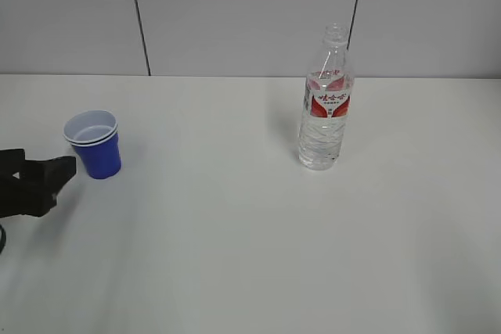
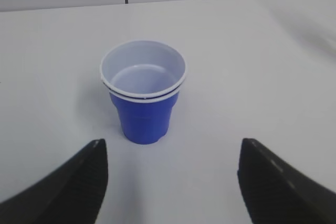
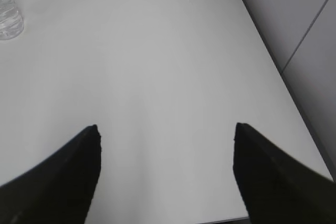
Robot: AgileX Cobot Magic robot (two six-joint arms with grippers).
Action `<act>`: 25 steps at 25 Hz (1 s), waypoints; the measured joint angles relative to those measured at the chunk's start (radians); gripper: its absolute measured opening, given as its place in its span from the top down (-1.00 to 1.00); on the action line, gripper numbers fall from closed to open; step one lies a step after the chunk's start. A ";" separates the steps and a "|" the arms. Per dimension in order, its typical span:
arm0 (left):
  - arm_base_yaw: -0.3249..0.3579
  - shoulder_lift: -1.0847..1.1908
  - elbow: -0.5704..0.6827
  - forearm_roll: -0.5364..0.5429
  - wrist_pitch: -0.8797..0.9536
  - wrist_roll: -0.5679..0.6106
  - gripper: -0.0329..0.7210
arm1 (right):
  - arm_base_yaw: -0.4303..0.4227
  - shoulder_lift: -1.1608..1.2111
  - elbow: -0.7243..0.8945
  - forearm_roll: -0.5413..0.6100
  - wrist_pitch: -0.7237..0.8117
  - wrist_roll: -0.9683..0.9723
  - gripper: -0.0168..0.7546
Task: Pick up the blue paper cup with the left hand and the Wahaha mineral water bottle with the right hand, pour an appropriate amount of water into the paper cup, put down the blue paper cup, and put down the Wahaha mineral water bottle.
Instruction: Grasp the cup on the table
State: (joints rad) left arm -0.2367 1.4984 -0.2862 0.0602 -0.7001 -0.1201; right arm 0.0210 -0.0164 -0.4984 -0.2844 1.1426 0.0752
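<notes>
Blue paper cup (image 2: 143, 98) upright near table's left edge — left hand (image 2: 170, 179) spread wide just short of it. Wahaha mineral water bottle (image 1: 324, 101) upright, well apart. Right hand (image 3: 165, 169) spread wide over bare table (image 3: 157, 51) — far edge close.

We see bare table (image 1: 219, 240) all around the blue paper cup (image 2: 143, 98); nothing stands between it and the left hand (image 2: 170, 179).

White tabletop (image 1: 235, 256) with two things standing on it.
The blue paper cup (image 1: 95, 145) stands upright near the left edge; the Wahaha mineral water bottle (image 1: 325, 103) stands upright right of the middle, toward the far edge, well apart from the cup.
</notes>
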 joint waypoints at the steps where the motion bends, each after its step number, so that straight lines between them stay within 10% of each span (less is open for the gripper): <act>1: 0.000 0.028 -0.002 0.000 -0.025 0.000 -0.66 | 0.000 0.000 0.000 0.000 0.000 0.000 -0.57; 25: 0.000 0.456 -0.231 -0.049 -0.182 0.000 -0.88 | 0.000 0.000 0.000 0.000 0.000 0.000 -0.57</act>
State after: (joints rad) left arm -0.2367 1.9546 -0.5169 0.0112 -0.8823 -0.1201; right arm 0.0210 -0.0164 -0.4984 -0.2844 1.1426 0.0752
